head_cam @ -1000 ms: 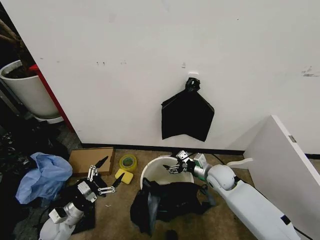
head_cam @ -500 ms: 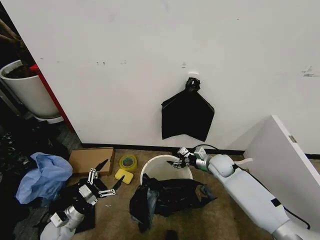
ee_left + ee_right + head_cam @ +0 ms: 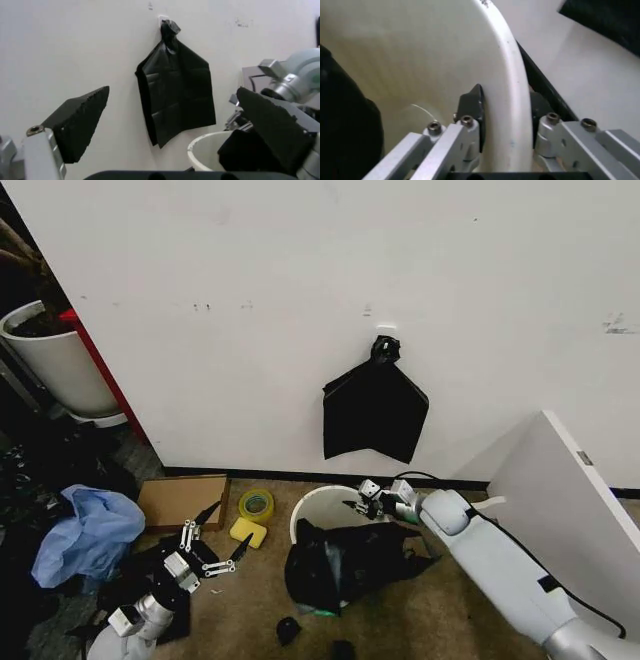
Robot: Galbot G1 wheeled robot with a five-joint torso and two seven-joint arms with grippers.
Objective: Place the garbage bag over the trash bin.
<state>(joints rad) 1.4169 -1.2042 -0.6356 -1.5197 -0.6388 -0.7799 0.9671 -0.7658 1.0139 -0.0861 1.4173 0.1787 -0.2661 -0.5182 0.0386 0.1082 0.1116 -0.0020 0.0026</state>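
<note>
Against the white wall hangs a flat knotted black bag [image 3: 375, 412]. Below, the round cream-white plastic bin [image 3: 318, 516] has its rim clamped by the right gripper [image 3: 363, 503]; crinkled glossy black garbage bag [image 3: 345, 565] drapes its near side. Left gripper [image 3: 205, 548] gapes open beside yellow tape roll [image 3: 256, 505].

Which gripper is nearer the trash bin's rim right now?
Right. The right gripper straddles the trash bin rim, one finger inside and one outside. The left gripper hangs open, off to the bin's left above the floor clutter.
</note>
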